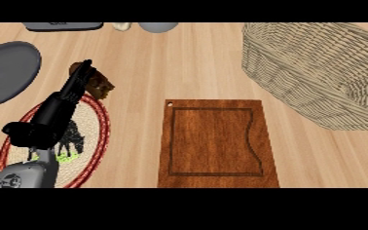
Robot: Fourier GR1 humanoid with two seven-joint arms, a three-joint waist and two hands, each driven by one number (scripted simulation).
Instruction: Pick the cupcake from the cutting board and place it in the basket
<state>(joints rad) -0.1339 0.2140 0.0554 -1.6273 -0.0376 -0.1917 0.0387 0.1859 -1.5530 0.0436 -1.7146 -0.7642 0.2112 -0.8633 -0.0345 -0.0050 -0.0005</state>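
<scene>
The fingers (78, 80) of the left hand (52, 114) are seen closed around the cupcake (102, 86), with brown cake showing on both sides of them. The cupcake is held off the cutting board (218, 143), at the far edge of a round woven mat (97, 126) on the left of the tabletop (179, 63). How much of it is enclosed cannot be made out, since part of the cake is hidden by the hand. The right hand is not seen.

The board lies bare in the near middle. The basket (309, 73) stands on the far right, well apart from the hand, and a grey plate (14, 68) lies to the far left.

The step in hand is judged to be the carry. It is done well if the closure on the cupcake is left unchanged while the hand is raised and swung to the right across the board. Enough height should be gained early, because the basket's woven wall looks tall and its near rim must be cleared. The cupcake should be kept upright throughout. Release is best delayed until the hand is over the basket's hollow and lowered inside it, so that the cupcake is set down and not tipped over the rim.
</scene>
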